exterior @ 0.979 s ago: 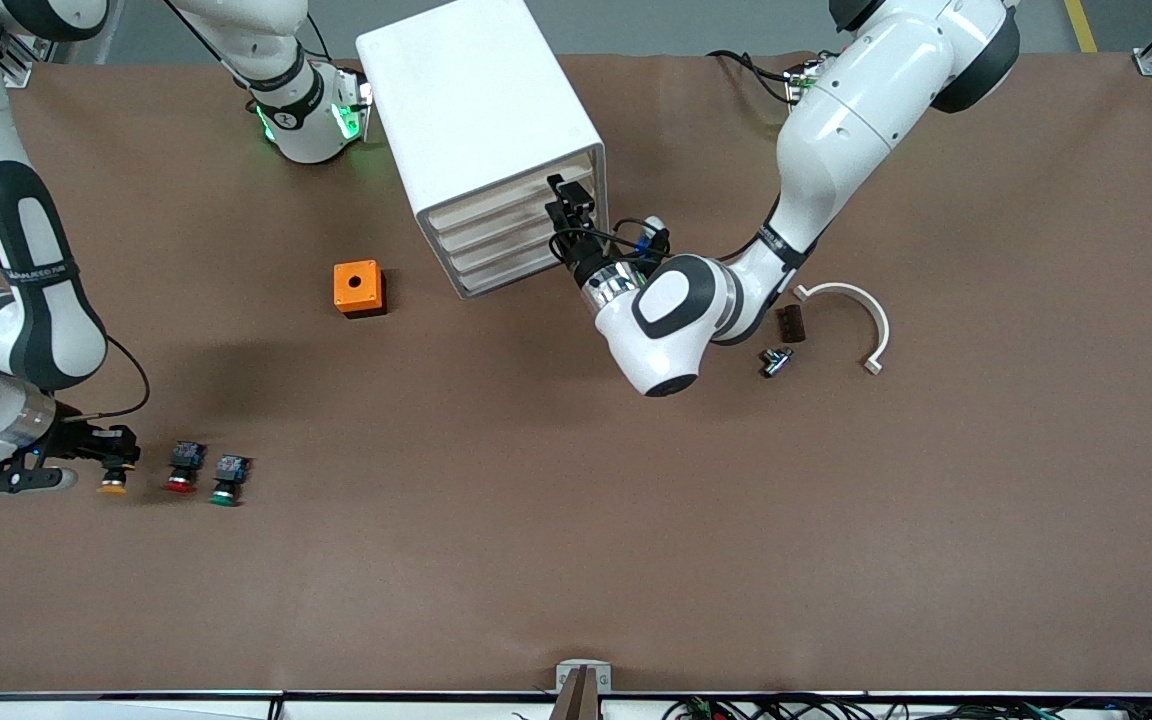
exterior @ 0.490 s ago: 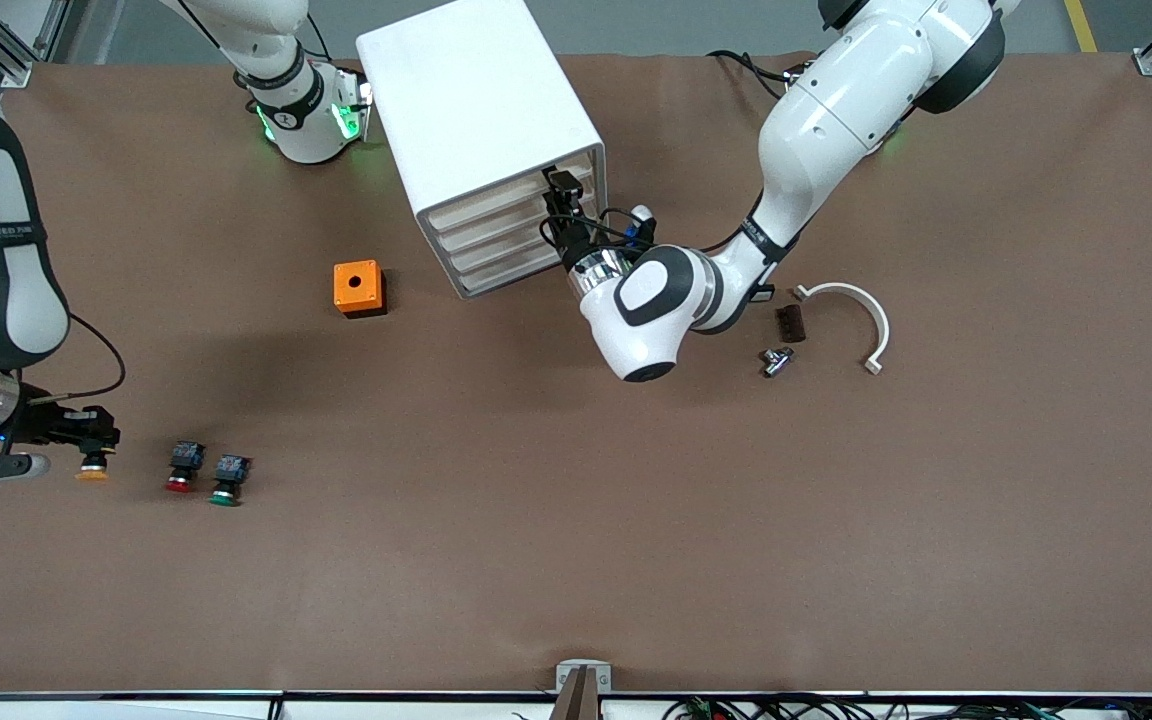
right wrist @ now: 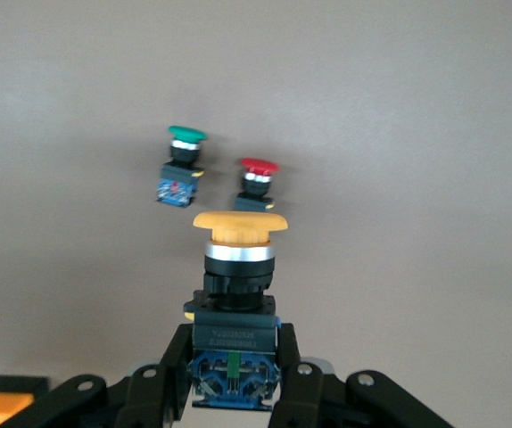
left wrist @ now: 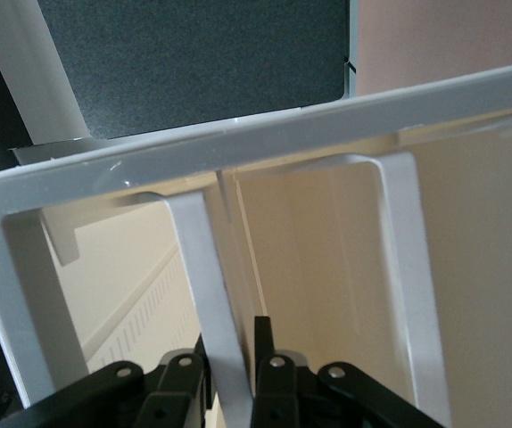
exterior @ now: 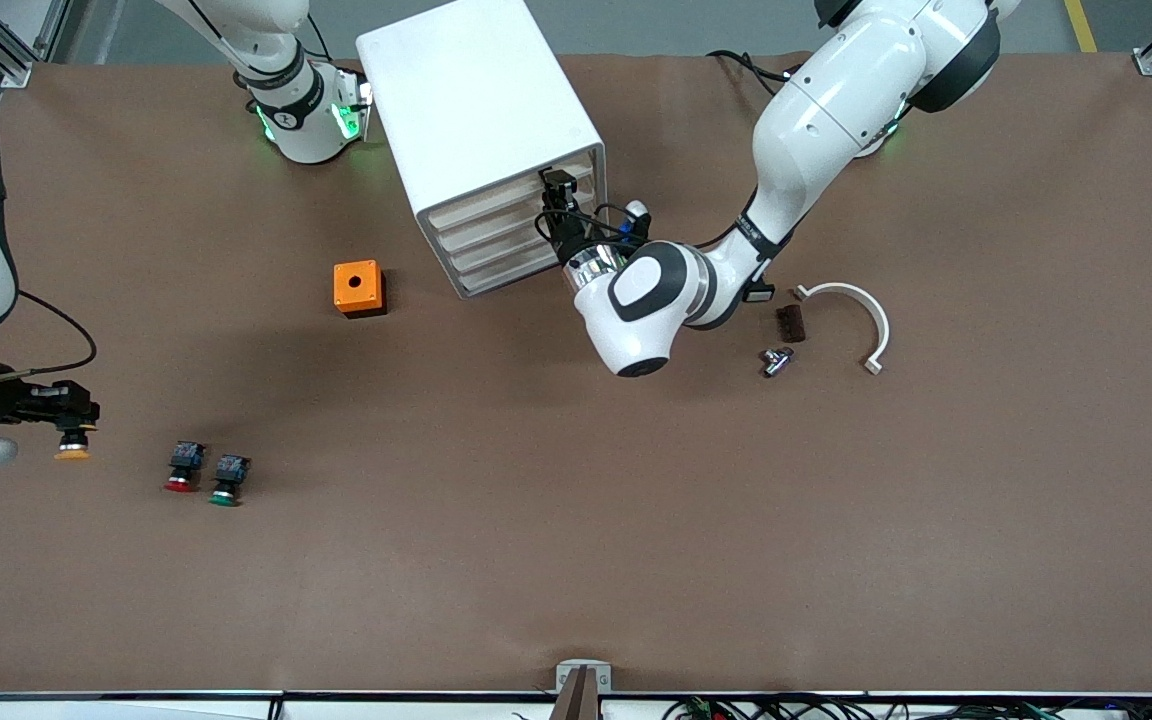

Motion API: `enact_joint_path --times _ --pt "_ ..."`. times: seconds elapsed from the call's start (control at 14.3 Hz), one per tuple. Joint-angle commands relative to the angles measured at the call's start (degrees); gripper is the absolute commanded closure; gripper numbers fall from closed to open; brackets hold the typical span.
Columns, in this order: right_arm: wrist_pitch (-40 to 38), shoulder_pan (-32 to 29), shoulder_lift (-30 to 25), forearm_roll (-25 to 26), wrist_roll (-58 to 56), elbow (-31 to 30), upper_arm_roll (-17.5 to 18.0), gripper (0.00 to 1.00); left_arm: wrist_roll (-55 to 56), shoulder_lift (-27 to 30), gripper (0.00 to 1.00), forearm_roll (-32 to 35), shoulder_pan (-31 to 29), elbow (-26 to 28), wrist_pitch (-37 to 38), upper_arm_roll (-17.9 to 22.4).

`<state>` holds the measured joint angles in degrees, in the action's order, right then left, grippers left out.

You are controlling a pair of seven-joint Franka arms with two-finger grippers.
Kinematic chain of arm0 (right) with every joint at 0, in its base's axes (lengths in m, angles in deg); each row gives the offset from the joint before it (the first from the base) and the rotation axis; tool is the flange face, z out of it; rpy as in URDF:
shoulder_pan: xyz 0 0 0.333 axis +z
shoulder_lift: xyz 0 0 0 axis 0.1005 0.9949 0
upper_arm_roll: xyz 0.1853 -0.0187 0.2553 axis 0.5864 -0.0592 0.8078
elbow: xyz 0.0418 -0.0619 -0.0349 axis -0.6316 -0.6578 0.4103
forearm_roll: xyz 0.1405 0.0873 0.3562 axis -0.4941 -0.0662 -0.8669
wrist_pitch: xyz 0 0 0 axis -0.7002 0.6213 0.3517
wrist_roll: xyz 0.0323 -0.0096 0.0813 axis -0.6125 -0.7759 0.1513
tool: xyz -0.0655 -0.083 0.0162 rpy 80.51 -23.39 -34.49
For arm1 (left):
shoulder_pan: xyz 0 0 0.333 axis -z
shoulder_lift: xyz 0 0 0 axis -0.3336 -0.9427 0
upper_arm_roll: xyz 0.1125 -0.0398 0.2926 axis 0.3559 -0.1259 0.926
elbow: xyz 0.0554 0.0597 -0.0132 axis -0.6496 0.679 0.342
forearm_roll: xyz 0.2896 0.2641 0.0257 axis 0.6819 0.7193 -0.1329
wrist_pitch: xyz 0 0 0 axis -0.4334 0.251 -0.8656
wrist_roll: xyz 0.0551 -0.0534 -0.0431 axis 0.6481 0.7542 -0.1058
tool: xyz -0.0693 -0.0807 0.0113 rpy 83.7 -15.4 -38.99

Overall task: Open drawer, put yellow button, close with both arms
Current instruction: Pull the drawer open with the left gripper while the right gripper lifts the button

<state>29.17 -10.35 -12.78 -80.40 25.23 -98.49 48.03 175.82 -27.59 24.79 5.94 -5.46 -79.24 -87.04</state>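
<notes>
My right gripper (exterior: 69,420) is shut on the yellow button (exterior: 71,448) and holds it well above the table at the right arm's end, beside the red button. In the right wrist view the button (right wrist: 238,241) sits between my fingers (right wrist: 171,374), yellow cap away from the camera and blue back toward it. My left gripper (exterior: 558,195) is at the front of the white cabinet (exterior: 476,110), at the topmost drawer (exterior: 496,205). In the left wrist view its jaws close on a white handle strip (left wrist: 204,267) of that drawer. The drawer looks closed.
The red button (exterior: 181,470) and the green button (exterior: 227,482) stand together on the brown table. An orange cube with a hole (exterior: 357,287) lies beside the cabinet. A white curved clamp (exterior: 861,310), a dark block (exterior: 789,322) and a metal fitting (exterior: 774,360) lie near the left arm.
My right gripper has lifted the yellow button and carried it away from the red and green buttons toward the table's end. My left gripper has edged closer onto the top drawer's front.
</notes>
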Motion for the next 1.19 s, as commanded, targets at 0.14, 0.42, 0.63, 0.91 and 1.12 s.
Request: enact_joint_path --times 0.14,0.42,0.63,0.91,1.12 --pt "-8.11 1.52 -0.22 0.39 2.58 5.17 0.13 1.00 0.65 -0.42 0.82 -1.67 -1.77 -0.69 0.51 0.82" --pt "-11.98 4.95 -2.15 0.56 7.51 5.44 0.13 1.00 0.56 -0.33 0.83 -2.55 -3.18 -1.04 0.51 3.98" --pt "-14.70 6.62 -3.82 0.39 11.80 5.44 0.22 1.00 0.56 -0.33 0.83 -2.55 -4.41 -2.09 0.42 5.04" --pt "-17.69 12.23 -5.58 0.65 20.23 5.36 0.13 1.00 0.47 -0.33 0.82 -2.55 -6.00 -3.06 0.07 7.32" --pt "-19.54 16.27 -6.72 0.47 27.34 5.44 0.31 1.00 0.38 -0.42 0.82 -2.46 -7.84 -3.33 -0.54 7.50"
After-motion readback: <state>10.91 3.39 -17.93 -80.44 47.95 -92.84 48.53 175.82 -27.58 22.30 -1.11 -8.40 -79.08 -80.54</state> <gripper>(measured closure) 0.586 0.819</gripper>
